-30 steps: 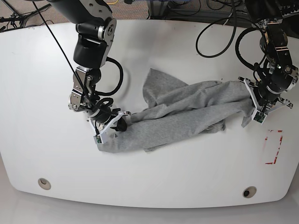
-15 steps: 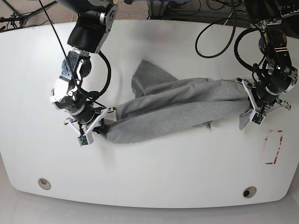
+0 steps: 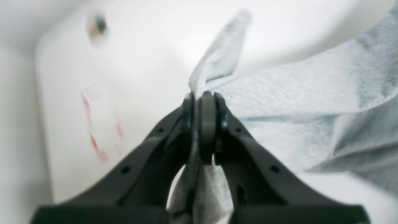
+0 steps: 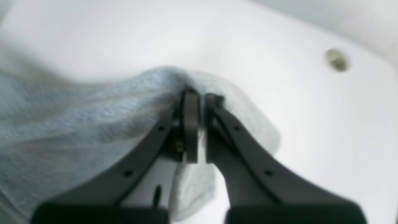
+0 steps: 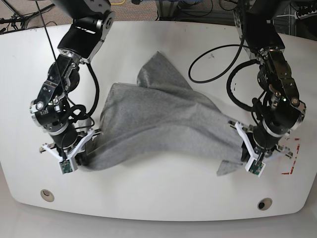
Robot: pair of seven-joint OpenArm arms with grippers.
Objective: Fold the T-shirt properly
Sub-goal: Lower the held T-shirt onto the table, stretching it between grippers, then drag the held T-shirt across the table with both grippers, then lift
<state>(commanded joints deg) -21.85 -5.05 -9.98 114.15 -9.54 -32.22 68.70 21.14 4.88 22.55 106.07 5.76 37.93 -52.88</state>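
Observation:
The heather-grey T-shirt (image 5: 163, 124) hangs stretched between my two grippers above the white table (image 5: 158, 198), its far part trailing toward the back. In the base view my right gripper (image 5: 81, 157) is shut on the shirt's left end. My left gripper (image 5: 241, 148) is shut on the right end, and a small flap hangs below it. In the left wrist view the left gripper (image 3: 203, 102) pinches a fold of T-shirt (image 3: 295, 102). The right wrist view has the right gripper (image 4: 196, 101) clamped on bunched T-shirt (image 4: 77, 124). No print or neck tag shows.
Red tape marks (image 5: 291, 157) lie on the table at the right, beside my left arm. Round holes sit near the front edge at the left (image 5: 47, 195) and right (image 5: 264, 204). Cables (image 5: 213, 44) run along the back edge.
Both grippers have moved toward the table's front and lifted the shirt. It has spread from a bunched strip into a wide hanging sheet. The right gripper also went further left.

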